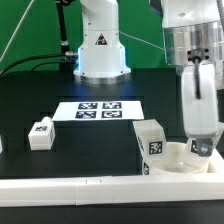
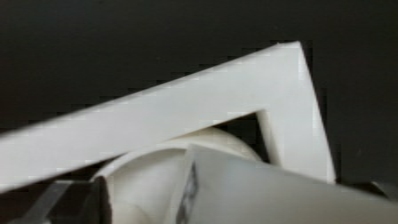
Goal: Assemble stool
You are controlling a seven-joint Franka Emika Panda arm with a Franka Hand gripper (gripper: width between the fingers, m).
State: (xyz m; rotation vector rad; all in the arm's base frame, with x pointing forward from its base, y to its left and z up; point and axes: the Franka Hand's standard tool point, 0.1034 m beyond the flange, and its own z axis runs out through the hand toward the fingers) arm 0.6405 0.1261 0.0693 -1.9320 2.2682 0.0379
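The gripper appears open around an upright leg, its long axis vertical. The seat disc lies directly beneath on the tabletop, tucked into the rail corner.

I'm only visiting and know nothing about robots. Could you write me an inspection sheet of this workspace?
Surface: black table, the marker board lying flat on it.
Job's things: seat disc at the exterior view's right, two tagged legs upright at its edge; another leg apart, at the left.
Clutter: long white rail along the near edge.
Grippers: gripper low over the seat disc; open.
Cables: black cable beside the robot base.
Surroundings: green backdrop.
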